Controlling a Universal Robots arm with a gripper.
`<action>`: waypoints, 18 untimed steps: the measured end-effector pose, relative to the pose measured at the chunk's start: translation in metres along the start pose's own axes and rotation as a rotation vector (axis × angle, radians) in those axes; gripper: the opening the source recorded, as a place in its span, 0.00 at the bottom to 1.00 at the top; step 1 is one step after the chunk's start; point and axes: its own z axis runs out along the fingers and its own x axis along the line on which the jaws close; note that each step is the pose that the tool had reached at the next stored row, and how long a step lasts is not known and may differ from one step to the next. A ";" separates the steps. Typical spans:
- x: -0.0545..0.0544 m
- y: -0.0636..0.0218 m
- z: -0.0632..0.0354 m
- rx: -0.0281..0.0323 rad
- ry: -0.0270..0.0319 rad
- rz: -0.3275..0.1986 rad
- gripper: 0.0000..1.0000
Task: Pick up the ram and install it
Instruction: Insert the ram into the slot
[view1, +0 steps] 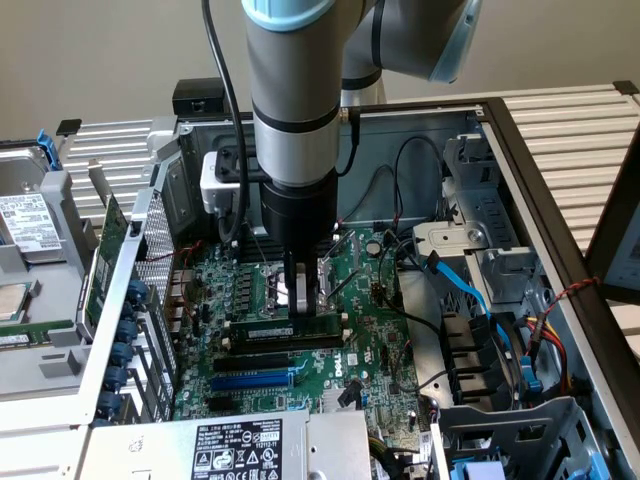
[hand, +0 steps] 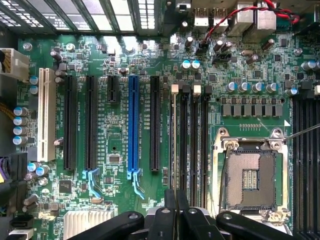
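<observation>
Black two-finger pincer (hand: 176, 200): clenched on long thin green circuit-board ram stick (view1: 278, 328). Prob. light, stiff, fragile; hold top edge, mid-length.

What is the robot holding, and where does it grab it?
The fingers seem to pinch the ram by its long top edge, about midway along.
</observation>
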 end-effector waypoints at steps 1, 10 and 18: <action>0.000 0.0000 0.0000 0.0001 0.0000 0.000 0.12; 0.000 0.0003 -0.0009 0.0005 -0.0005 0.000 0.12; -0.001 0.0007 -0.0043 0.0003 -0.0002 0.002 0.12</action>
